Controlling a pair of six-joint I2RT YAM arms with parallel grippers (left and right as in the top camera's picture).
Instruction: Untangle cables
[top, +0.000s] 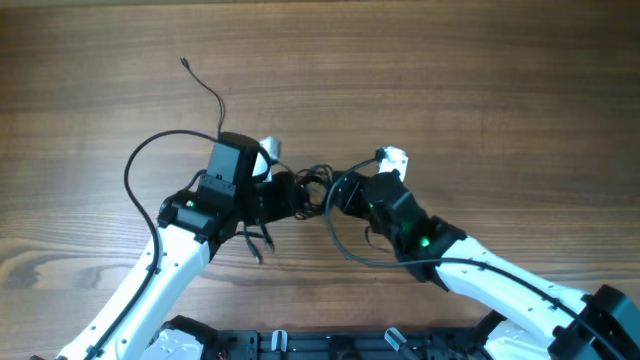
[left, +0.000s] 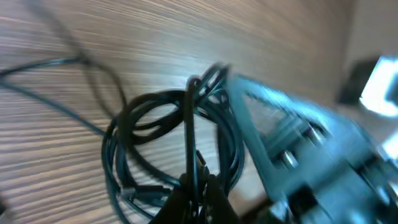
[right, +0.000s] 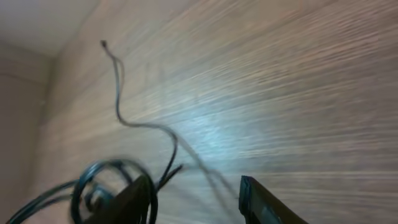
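Where tangled cables hang over the wooden table (top: 450, 80), the left gripper (left: 198, 190) sits clamped on their black loops. Right gripper (right: 194, 186): jaws apart, beside the coil.

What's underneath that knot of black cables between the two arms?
Wooden table shows through the loops of the cables. The spot beneath the left gripper, which pinches one strand, is hidden.

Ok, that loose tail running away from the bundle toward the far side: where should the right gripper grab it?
Probably on its straight stretch, short of the small tip, coming from above with the right gripper across the cord. The loose tail lies flat and alone on the table there, clear of the bundle that the left gripper pinches.
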